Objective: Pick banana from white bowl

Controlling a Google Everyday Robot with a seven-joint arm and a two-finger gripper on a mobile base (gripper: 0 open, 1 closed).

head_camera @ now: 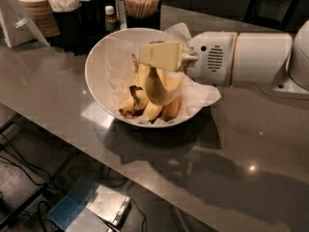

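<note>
The banana [158,90], judged light, soft and easily bruised, is pinched near its upper end by the gripper [155,61] above the white bowl [99,64].

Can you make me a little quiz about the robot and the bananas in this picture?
1. True or false: the claw is clamped on the banana above the white bowl.
2. Where are the other bananas? A) on the counter B) in the white bowl C) on the floor
3. Fill in the blank: the dark cup behind the bowl is full of thin wooden ___.

Key: 1 true; 2 B; 3 sticks.
</note>
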